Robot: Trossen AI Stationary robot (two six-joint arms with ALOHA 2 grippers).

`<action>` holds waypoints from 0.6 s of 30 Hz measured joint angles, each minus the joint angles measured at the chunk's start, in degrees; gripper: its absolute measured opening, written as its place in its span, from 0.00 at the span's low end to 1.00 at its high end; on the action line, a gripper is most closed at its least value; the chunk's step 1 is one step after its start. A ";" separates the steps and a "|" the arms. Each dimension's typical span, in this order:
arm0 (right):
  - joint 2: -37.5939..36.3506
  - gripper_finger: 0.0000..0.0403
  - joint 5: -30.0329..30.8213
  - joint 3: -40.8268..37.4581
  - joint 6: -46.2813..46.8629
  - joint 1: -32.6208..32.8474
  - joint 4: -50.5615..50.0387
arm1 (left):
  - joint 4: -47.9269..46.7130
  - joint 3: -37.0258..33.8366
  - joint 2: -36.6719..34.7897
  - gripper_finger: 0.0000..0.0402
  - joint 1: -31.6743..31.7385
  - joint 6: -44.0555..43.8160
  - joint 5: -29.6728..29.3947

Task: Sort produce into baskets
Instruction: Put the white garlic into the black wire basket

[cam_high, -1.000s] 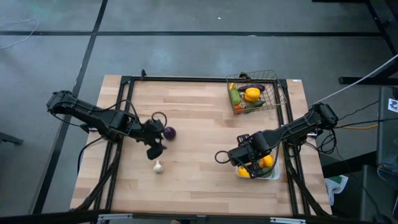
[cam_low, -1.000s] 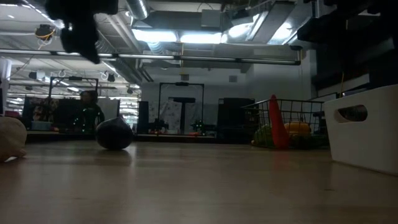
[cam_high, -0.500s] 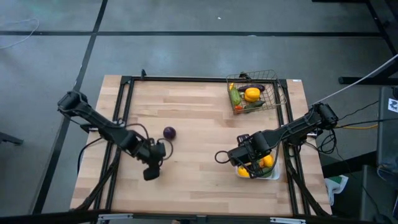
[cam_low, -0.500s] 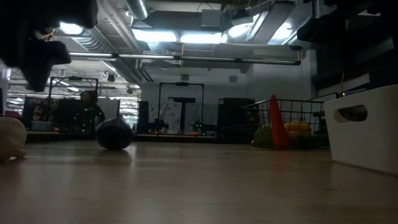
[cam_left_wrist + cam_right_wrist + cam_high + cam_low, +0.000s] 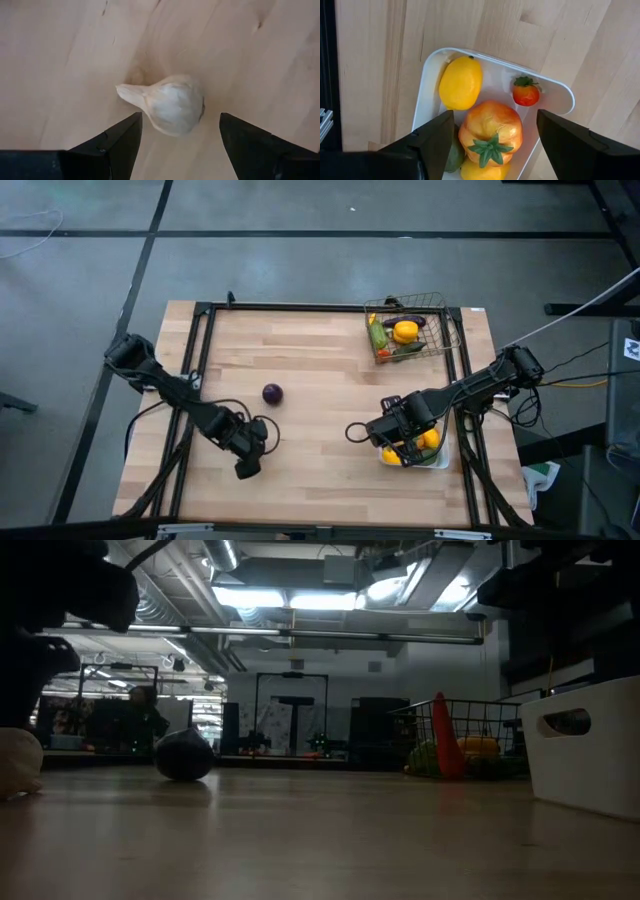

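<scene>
A white garlic bulb [image 5: 170, 105] lies on its side on the wooden table; it also shows at the left edge of the low view [image 5: 15, 762]. My left gripper [image 5: 180, 120] is open above it, pointing down, one finger on each side of the bulb and apart from it. In the high view my left gripper [image 5: 248, 460] hides the garlic. A purple eggplant [image 5: 272, 393] rests on the table farther back. My right gripper [image 5: 494, 117] is open and empty over the white tray [image 5: 427, 90], which holds a yellow lemon [image 5: 461, 82], an orange-yellow pepper [image 5: 491, 127] and a small red fruit [image 5: 526, 94].
The wire-mesh basket [image 5: 445, 330] stands at the table's far right with green, yellow, orange and purple produce in it. The white tray [image 5: 440, 463] sits at the near right under my right gripper [image 5: 405, 442]. Bare wood lies between the two arms.
My left gripper has moved from beside the eggplant toward the table's near edge and down, and now stands over the garlic. The garlic and the eggplant have stayed where they were.
</scene>
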 joint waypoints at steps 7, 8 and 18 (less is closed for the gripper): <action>0.00 0.70 0.00 0.00 0.00 0.00 0.09 | 3.04 0.00 3.86 0.65 0.02 0.15 -0.07; 0.00 0.70 0.00 0.00 0.00 0.00 0.09 | 3.03 0.00 4.47 0.65 0.02 0.14 -0.07; 0.00 0.70 0.00 0.00 0.00 0.02 0.13 | 2.91 0.00 6.89 0.64 0.07 -2.12 -0.18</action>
